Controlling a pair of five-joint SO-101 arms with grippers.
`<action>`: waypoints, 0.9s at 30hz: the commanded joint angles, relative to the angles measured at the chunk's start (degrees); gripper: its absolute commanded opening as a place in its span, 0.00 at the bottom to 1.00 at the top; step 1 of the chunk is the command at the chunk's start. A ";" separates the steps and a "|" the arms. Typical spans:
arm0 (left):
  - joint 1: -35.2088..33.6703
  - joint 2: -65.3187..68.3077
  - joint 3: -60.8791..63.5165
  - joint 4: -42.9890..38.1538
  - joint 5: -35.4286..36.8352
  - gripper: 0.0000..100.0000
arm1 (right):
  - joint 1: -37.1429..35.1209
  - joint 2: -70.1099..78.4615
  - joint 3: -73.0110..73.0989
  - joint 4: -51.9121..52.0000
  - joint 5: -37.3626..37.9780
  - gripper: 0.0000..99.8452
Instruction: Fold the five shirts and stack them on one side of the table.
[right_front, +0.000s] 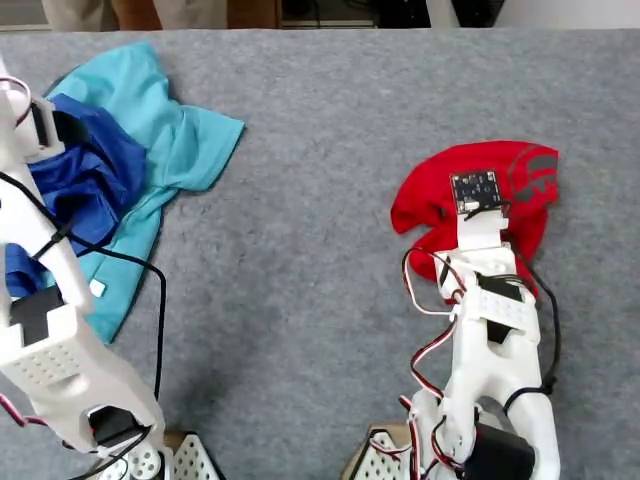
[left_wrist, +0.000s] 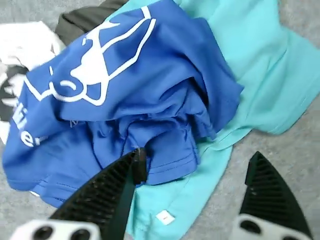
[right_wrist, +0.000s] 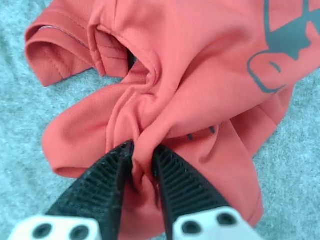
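A crumpled red shirt (right_front: 480, 190) with a dark print lies right of the table's middle. My right gripper (right_wrist: 143, 165) is shut on a pinched fold of the red shirt (right_wrist: 200, 75). At the far left a blue shirt (right_front: 85, 185) with a white print lies bunched on a spread turquoise shirt (right_front: 170, 130). My left gripper (left_wrist: 195, 175) hangs open well above the blue shirt (left_wrist: 130, 90) and the turquoise shirt (left_wrist: 260, 65), holding nothing. A white shirt (left_wrist: 20, 55) and a dark shirt (left_wrist: 75, 22) peek out behind the blue one.
Grey felt covers the table (right_front: 320, 130). A broad bare stretch lies between the two shirt piles. Black and red cables (right_front: 150, 290) trail from both arms near the front edge.
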 joint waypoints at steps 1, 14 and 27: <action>-0.18 -4.97 -2.90 0.70 4.75 0.32 | 0.22 -0.57 -0.22 -1.23 -0.35 0.00; -5.80 -11.56 3.69 0.70 5.19 0.29 | 0.13 -1.36 -2.24 1.93 -0.79 0.00; -15.47 -13.67 21.19 0.70 4.66 0.02 | -23.69 -7.08 -39.78 33.23 -5.54 0.00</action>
